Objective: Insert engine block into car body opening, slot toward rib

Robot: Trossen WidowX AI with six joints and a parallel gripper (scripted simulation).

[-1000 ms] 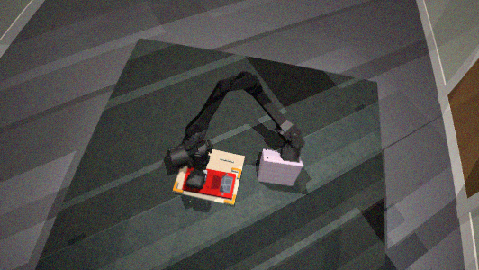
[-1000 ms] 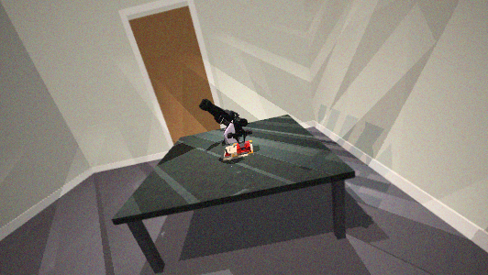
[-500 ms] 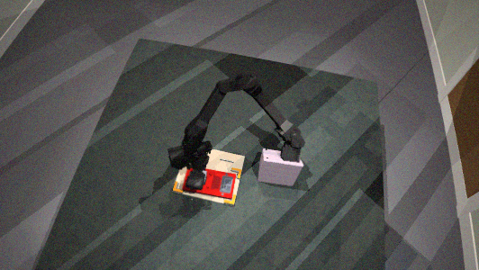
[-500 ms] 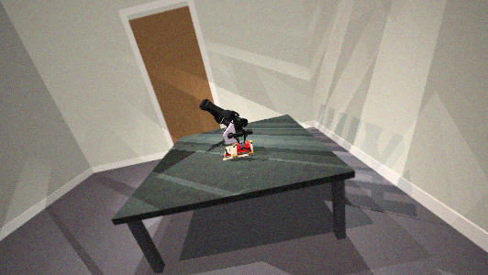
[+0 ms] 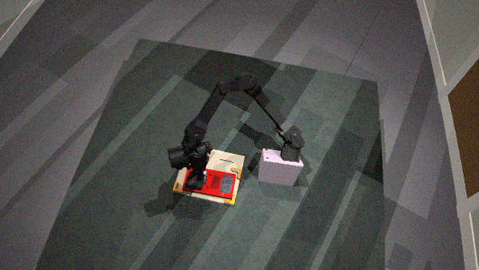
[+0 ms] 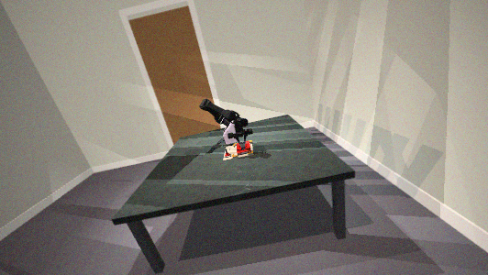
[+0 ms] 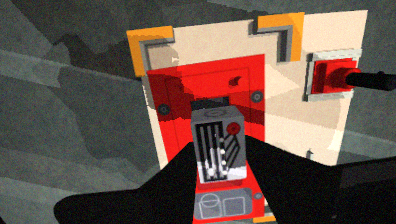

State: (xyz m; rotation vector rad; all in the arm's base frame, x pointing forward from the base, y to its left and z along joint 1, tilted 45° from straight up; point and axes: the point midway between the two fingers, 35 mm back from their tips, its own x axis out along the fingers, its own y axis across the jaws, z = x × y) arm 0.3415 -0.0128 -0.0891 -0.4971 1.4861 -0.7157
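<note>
My gripper (image 7: 218,143) (image 5: 195,182) is shut on the grey engine block (image 7: 218,116), held over the red car body (image 7: 207,76) (image 5: 216,182). The block's near face shows black slots and a small dark red disc. A dark strip of the opening (image 7: 210,103) shows just beyond the block's far edge in the wrist view; the block hides the rest. The block looks roughly square to the car body. How far its lower end stands above or in the opening cannot be told. In the top view the gripper hides the block and the opening.
The car body lies on a cream board (image 7: 212,41) (image 5: 221,157) with orange corner brackets (image 7: 295,37). A red part with a black stem (image 7: 332,76) stands on the board beside the car body. A pale lilac box (image 5: 280,174) stands under the arm's base.
</note>
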